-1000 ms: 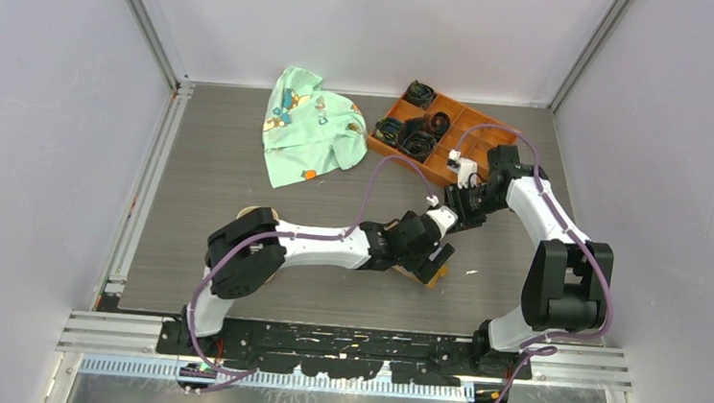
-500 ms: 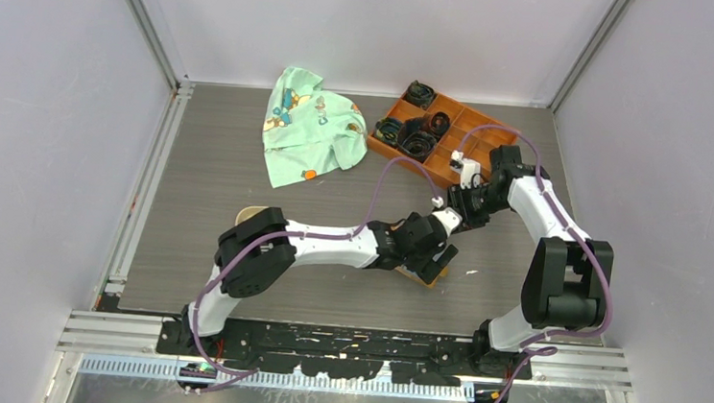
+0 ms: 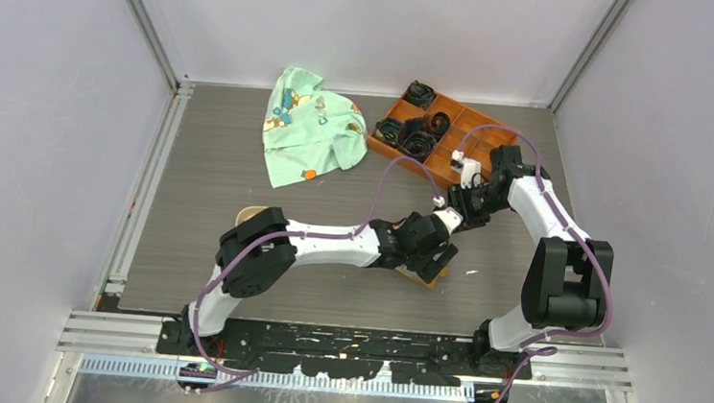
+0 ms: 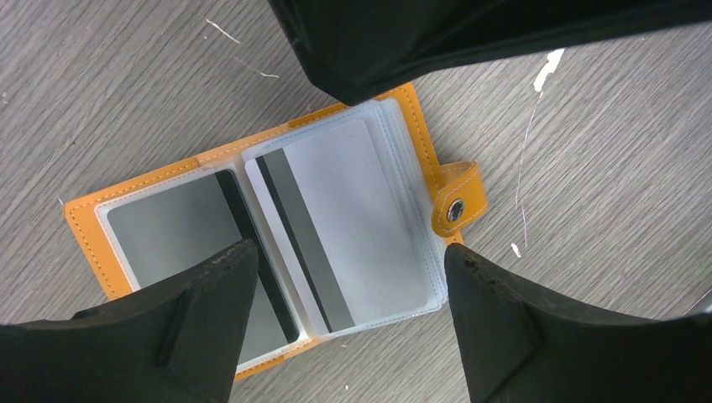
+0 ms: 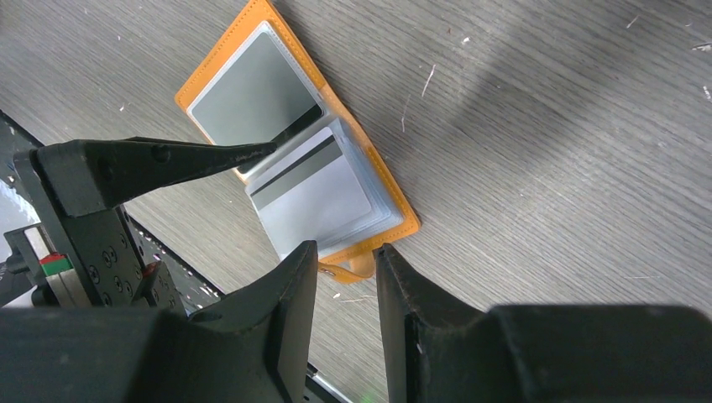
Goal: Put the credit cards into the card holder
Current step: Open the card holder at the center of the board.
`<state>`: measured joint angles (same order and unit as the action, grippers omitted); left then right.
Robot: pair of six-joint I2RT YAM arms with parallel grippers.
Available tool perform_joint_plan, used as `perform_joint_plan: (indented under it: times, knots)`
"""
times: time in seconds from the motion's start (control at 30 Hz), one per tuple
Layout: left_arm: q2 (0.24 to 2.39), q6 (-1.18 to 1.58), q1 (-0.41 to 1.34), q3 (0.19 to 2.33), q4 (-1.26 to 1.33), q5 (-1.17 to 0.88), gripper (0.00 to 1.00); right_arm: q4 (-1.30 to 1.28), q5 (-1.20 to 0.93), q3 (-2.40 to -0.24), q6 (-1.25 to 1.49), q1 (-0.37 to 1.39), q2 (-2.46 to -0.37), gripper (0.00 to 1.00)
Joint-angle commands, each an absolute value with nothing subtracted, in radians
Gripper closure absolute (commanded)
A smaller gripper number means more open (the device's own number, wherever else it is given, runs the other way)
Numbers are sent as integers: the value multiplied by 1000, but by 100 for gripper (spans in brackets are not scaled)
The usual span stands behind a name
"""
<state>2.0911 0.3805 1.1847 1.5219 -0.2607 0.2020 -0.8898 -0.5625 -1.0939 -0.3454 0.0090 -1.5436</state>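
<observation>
Left pincer (image 4: pixel 348 250): held wide open with nothing gripped; its two dark fingers (image 4: pixel 201 319) are seen on either side of the card holder (image 4: pixel 84 227), low above it.
Right pincer (image 5: pixel 344 252): jaws are set narrowly apart and nothing is seen between them; it is poised above the holder's snap tab (image 4: pixel 458 197) end.
Left arm: stretched from its base across the table (image 3: pixel 202 170) toward the right, with the elbow raised at the left, the forearm carried nearly level, and the wrist tipped down over the holder.
Right arm: raised from its base, reached toward the back, then folded in toward the middle, with the wrist angled down toward the left pincer.
Card holder: laid open and flat on the table, right of centre and near the front edge, directly under the left pincer.
Credit cards: a grey card (image 4: pixel 168 231) with a dark stripe is housed in the clear sleeve of the leaf away from the tab; a pale card (image 4: pixel 353 227) with a dark stripe is housed in the sleeves beside the tab.
Contact: in the right wrist view one left finger's tip is seen over the fold; whether it touches cannot be told.
Back of table: a green cloth (image 3: pixel 309 128) and an orange tray (image 3: pixel 493 133) are seen well apart from the holder.
</observation>
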Motion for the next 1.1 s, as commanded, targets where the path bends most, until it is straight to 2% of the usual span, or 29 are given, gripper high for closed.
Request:
perform_joint_plan:
  times: [0.0, 0.33, 0.77, 1.07]
  knots:
    - [2119, 362, 1188, 1564, -288, 197, 19, -901, -609, -1106, -344, 14, -1529, 62]
    - [2141, 362, 1188, 1580, -313, 200, 19, -899, -611, -1107, -341, 14, -1525, 61]
    - [2111, 353, 1189, 1533, -299, 189, 30, -893, -619, -1106, -329, -29, -1508, 59]
    - [2099, 357, 1191, 1514, -283, 198, 27, -888, -621, -1105, -324, -37, -1503, 59]
